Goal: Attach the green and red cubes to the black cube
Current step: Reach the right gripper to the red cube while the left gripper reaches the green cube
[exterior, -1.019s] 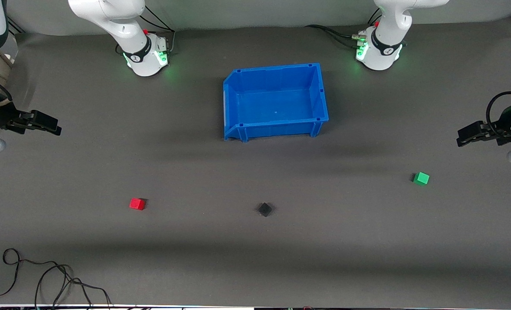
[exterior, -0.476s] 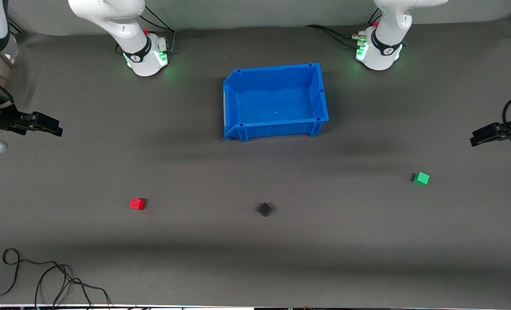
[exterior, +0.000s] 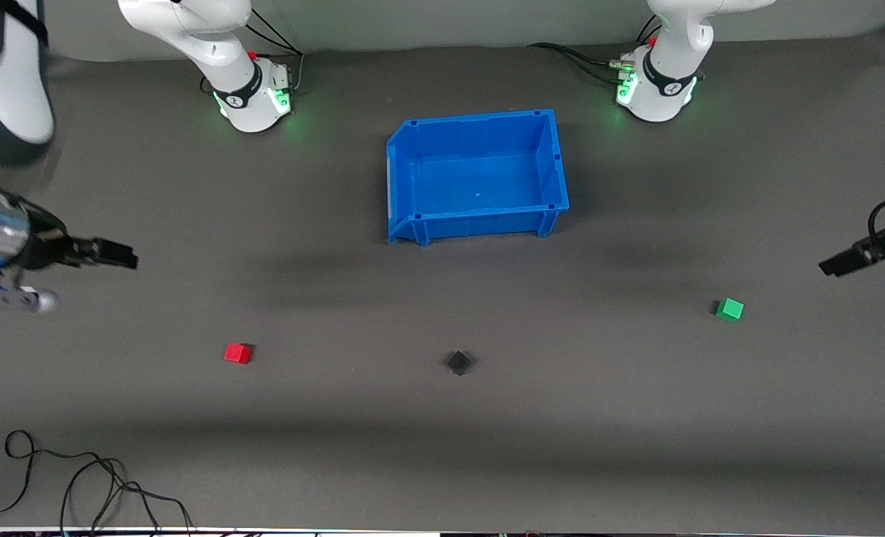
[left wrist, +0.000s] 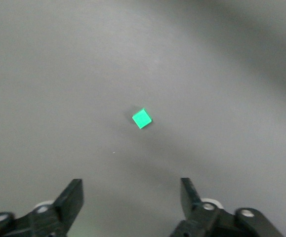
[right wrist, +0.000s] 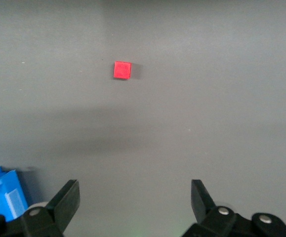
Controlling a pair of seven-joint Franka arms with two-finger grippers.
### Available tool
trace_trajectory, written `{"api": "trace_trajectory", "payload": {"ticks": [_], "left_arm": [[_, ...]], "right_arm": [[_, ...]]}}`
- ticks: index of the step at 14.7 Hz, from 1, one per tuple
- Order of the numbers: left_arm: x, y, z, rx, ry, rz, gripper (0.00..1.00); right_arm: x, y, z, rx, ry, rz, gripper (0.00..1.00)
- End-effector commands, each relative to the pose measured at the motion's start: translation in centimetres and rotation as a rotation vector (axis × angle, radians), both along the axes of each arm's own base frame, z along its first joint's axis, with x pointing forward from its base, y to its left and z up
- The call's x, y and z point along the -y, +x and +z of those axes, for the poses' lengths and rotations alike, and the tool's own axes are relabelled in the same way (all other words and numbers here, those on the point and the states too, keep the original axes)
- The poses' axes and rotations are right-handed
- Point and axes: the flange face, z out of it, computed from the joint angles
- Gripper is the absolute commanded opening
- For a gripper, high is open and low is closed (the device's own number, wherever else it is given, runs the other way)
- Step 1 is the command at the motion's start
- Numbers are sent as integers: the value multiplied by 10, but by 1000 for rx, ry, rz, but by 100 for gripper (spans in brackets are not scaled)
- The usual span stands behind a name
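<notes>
The black cube (exterior: 458,363) sits on the grey mat near the middle. The red cube (exterior: 238,353) lies toward the right arm's end, nearer the front camera than my right gripper. The green cube (exterior: 729,309) lies toward the left arm's end. My right gripper (exterior: 125,262) is open and empty, up in the air over bare mat, apart from the red cube, which shows in the right wrist view (right wrist: 122,70). My left gripper (exterior: 830,267) is open and empty over bare mat at the table's edge, apart from the green cube, which shows in the left wrist view (left wrist: 142,118).
An empty blue bin (exterior: 554,160) stands in the middle of the mat, farther from the front camera than the cubes; its corner shows in the right wrist view (right wrist: 2,192). Loose black cables (exterior: 77,485) lie at the near edge toward the right arm's end.
My right gripper has moved toward the table's middle and toward the red cube. My left gripper has shifted outward toward the table's edge and closer to the green cube's level. The cubes have not moved.
</notes>
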Motion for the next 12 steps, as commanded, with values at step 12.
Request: {"api": "trace_trajectory", "payload": {"ticks": [12], "left_arm": [[-27,-2,-193,-177,11,716,99]], "right_arm": [[-49,74,-235,-12,-41,-156,100]]}}
